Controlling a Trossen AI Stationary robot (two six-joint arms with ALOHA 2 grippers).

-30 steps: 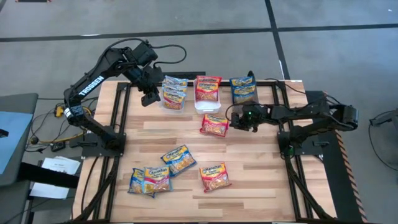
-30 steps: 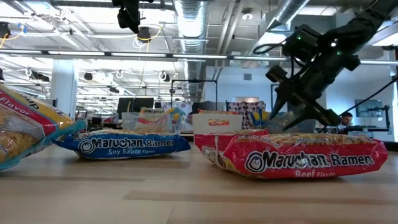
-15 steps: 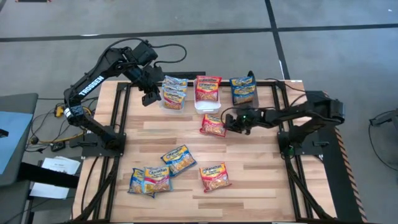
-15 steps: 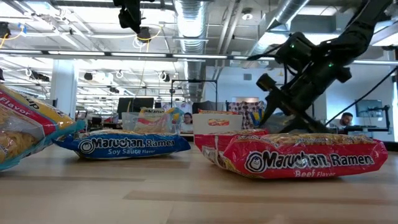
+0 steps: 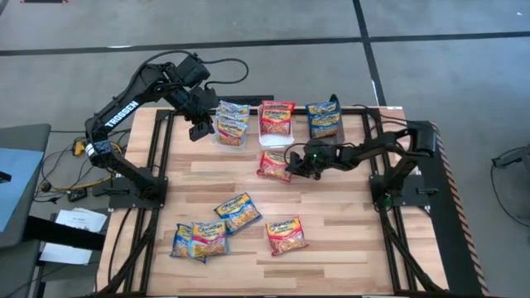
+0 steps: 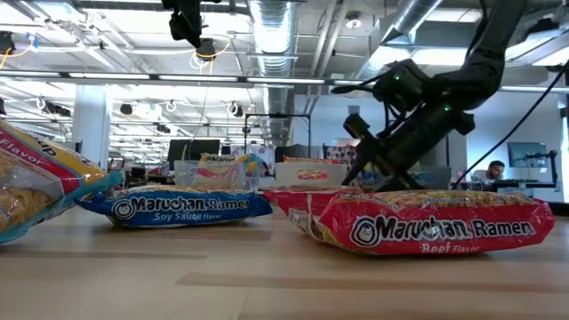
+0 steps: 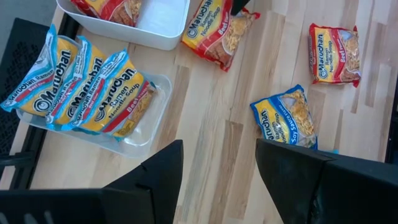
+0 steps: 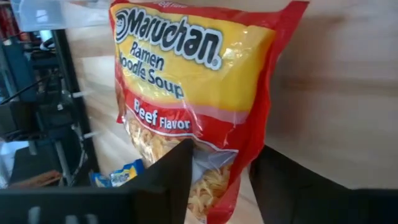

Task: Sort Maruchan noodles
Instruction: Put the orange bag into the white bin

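A red beef noodle packet [image 5: 272, 164] lies flat on the table in front of the white bin [image 5: 273, 141]. My right gripper [image 5: 292, 165] is at the packet's right edge, reaching in low from the right, its fingers apart with that edge between them [image 8: 222, 149]. My left gripper [image 5: 199, 130] hangs open, high above the table beside the clear bin [image 5: 230, 139], touching nothing. Several more packets [image 5: 236, 211] lie near the table's front edge. The front beef packet [image 6: 427, 227] is at the right of the low view. My right gripper meets the beef packet at its right edge [image 8: 239, 165], slanting down from the table's right. One finger [image 8: 174, 174] lies over the packet's printed face and the other [image 8: 280, 180] is at its edge by the wood. Whether they pinch it I cannot tell. The packet lies flat on the table.
Three bins stand along the far edge: the clear one with yellow-orange packets [image 7: 93, 81], the white one with a red packet [image 5: 277, 116], and one with blue packets [image 5: 325, 118]. Black frame rails [image 5: 161, 165] run along both table sides. Bare wood lies at mid-table.
My right gripper has come down and moved toward the table's left, reaching the beef packet's right edge. The packet has slid a little toward the left, staying flat on the table.
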